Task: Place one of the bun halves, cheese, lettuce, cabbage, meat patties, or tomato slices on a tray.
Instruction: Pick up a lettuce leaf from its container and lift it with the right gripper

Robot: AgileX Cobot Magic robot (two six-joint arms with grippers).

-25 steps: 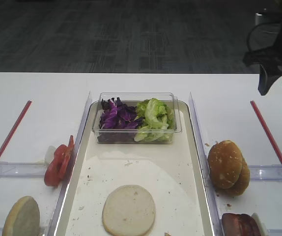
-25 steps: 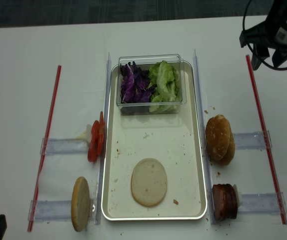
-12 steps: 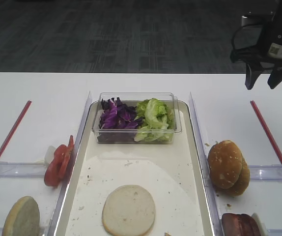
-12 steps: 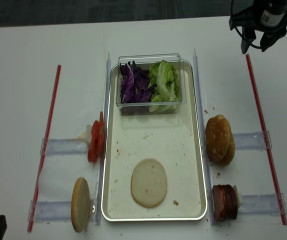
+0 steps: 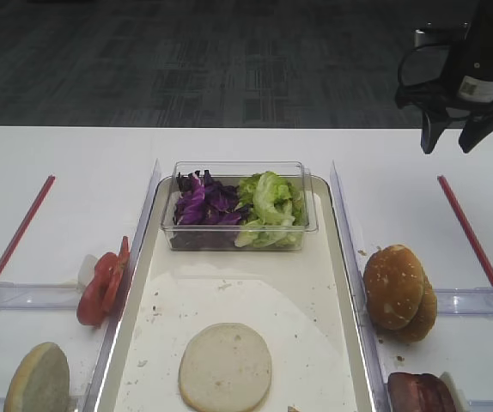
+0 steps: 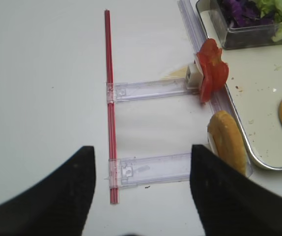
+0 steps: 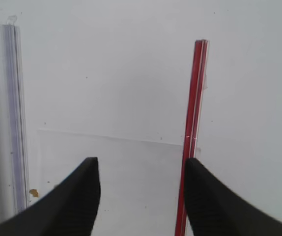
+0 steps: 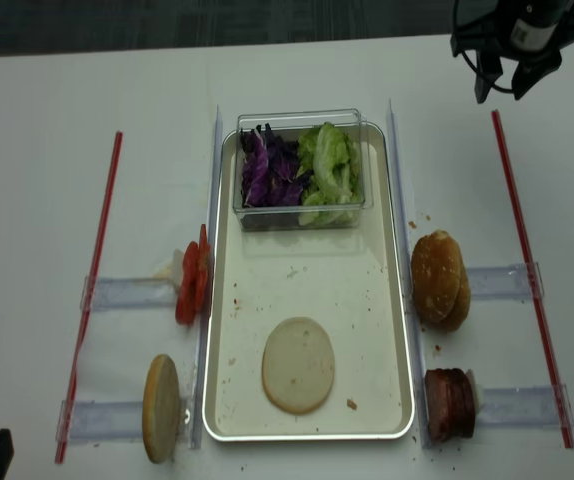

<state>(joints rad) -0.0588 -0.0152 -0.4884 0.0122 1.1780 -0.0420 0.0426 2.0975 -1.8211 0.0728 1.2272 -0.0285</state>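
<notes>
While my right gripper (image 5: 453, 143) hangs spread and empty over the far right table (image 5: 75, 163), bun half (image 5: 226, 366) lies well apart on the tray (image 5: 343, 257), dark carpet beyond.

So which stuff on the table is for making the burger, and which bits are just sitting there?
For the job:
the tray
bun half on the tray
bun halves beside it
lettuce
cabbage
tomato slices
meat patties

Just lying about:
red strips
clear plastic holders
clear tub
</notes>
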